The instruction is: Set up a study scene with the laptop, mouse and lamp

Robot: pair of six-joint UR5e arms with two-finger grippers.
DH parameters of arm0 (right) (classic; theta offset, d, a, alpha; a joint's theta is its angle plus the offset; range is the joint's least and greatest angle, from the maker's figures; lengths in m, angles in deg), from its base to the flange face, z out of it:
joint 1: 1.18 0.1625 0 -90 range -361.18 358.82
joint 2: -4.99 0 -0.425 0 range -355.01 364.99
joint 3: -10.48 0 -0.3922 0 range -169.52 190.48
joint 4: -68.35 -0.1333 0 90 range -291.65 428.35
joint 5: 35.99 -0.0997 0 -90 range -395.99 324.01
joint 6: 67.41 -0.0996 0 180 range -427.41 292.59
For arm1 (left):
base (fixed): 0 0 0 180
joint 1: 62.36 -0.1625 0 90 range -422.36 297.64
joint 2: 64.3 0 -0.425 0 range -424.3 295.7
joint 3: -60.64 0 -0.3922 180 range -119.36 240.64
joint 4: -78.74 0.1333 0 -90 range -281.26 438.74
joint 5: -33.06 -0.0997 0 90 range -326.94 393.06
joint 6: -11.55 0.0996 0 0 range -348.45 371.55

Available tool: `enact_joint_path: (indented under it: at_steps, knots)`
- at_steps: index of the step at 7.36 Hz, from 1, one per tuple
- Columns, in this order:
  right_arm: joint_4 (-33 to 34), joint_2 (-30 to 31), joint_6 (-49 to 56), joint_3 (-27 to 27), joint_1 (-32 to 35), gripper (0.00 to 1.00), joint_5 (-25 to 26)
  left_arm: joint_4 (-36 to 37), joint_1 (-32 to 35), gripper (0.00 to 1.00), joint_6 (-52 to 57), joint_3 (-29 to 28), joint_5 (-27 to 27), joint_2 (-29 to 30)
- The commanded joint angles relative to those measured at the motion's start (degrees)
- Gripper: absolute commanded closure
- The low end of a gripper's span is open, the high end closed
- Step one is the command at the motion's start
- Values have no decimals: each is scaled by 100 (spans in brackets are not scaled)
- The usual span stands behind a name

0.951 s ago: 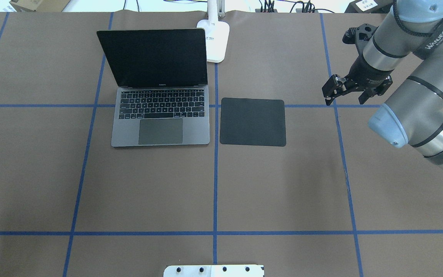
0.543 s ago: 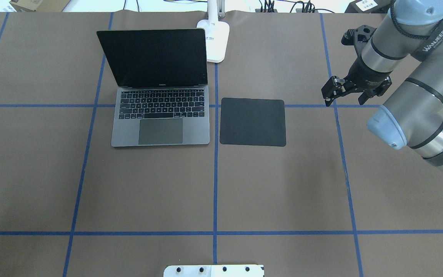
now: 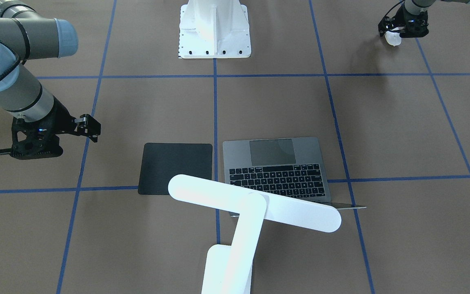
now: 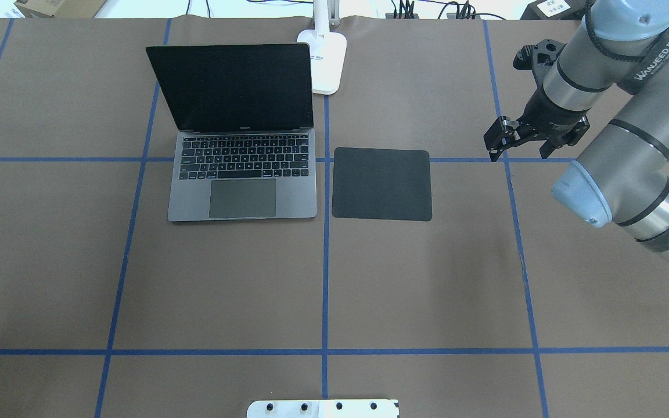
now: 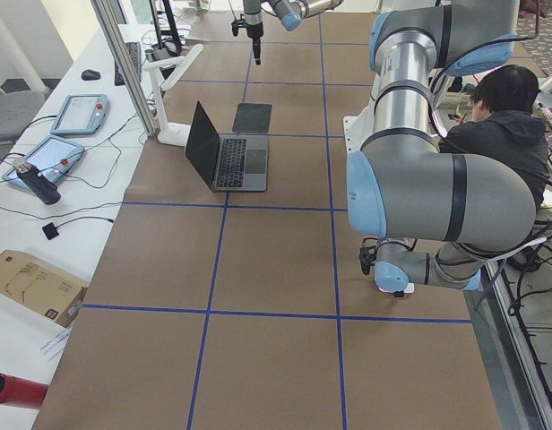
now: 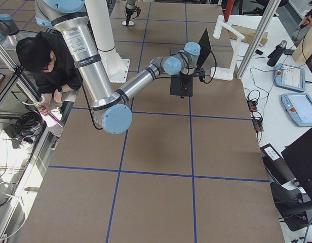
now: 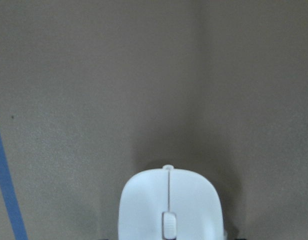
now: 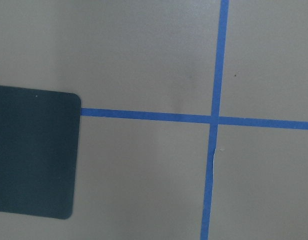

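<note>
**Mouse almost in hand, mat waiting**

My left gripper, at the upper right of the front view, is closing on the mouse, low over bare desk. My right gripper hangs released just right of the mat. The laptop sits open left of the mat, with the lamp behind it. I judge it best to keep the mouse level, clear the laptop, and set it flat on the mat.
</note>
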Motion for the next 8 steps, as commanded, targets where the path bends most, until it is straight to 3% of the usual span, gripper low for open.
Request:
enact_joint_path:
  at_steps: [1, 3, 5, 8]
  knots:
    - [1, -10, 1, -6, -1, 0, 6, -167, -2, 40, -7, 4, -2, -8]
    - [1, -19, 1, -6, -1, 0, 6, -308, 16, 51, -7, 4, -2, -61]
    - [1, -37, 1, -6, -1, 0, 6, -518, 59, 51, -7, 39, -2, -69]
    - [1, -46, -35, -41, -1, 0, -11, -503, 480, 51, -7, 801, 208, -26]
